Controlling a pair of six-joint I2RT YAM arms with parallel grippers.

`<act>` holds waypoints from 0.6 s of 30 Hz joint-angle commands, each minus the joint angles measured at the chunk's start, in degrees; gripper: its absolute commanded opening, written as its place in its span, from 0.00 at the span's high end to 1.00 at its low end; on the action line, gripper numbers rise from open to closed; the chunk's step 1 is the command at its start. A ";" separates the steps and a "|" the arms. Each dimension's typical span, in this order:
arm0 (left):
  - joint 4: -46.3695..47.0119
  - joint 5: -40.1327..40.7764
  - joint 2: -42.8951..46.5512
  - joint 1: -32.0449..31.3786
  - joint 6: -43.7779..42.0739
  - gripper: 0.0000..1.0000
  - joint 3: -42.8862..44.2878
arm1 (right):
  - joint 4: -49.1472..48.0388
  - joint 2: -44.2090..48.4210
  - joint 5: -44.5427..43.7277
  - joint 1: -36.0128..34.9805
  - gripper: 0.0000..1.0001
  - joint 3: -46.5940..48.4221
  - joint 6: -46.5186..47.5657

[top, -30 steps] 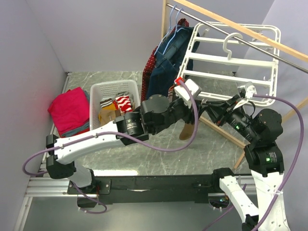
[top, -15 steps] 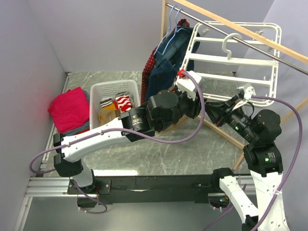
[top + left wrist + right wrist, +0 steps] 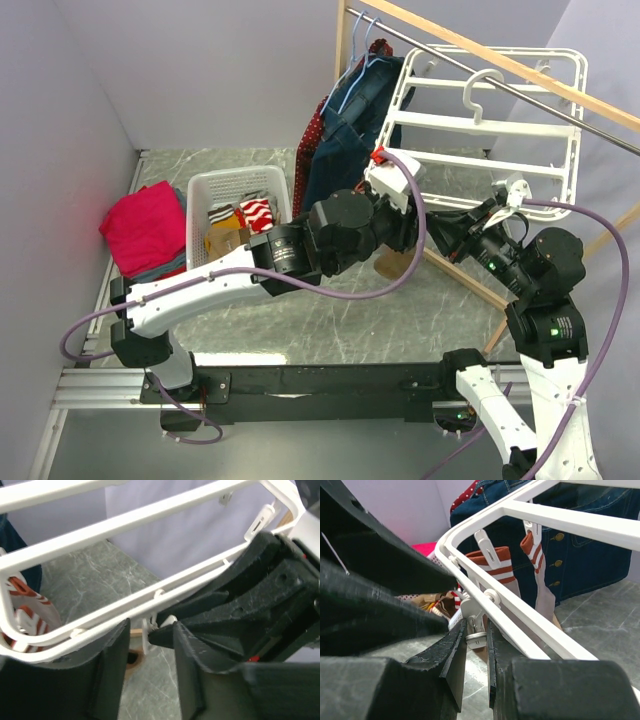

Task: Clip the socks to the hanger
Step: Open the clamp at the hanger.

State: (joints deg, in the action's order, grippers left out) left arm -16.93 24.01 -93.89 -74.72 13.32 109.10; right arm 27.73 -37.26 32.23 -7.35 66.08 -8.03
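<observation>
**Two claws crowding one clip on the hanger's lower rail**

Right claw was clenched on a small white plastic clip under the lower rail of the large white plastic drying hanger. Left claw stood part open just beside that clip, with nothing visibly gripped. A brown fabric sock showed below the hanger's near corner; could not tell whether it was clipped.

Risks: the clip snapping shut off the cuff and dropping the sock; the crowded claws bumping and setting the hanger swinging.

Probably a robotics lab cell: plain lilac walls box in a marble-look tabletop (aluminium rail at its near edge), wooden clothes rack far right.
</observation>
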 commanded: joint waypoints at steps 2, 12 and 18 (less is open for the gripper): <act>3.19 -2.12 5.55 -0.52 0.74 0.49 -5.11 | 0.57 0.08 2.14 -0.64 0.96 1.76 -1.45; 20.86 -11.08 14.95 0.01 -11.21 0.40 -25.06 | 3.12 -1.42 3.53 -0.64 0.96 5.46 -3.13; 29.31 -33.84 16.80 10.46 -0.60 0.42 -30.17 | 1.63 -1.42 8.02 -0.64 0.96 4.76 -3.04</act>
State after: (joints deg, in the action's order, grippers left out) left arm 2.13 5.19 -79.81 -70.32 7.25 80.58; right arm 29.30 -38.30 34.26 -7.35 69.54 -10.22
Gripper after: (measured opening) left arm 0.586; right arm 0.242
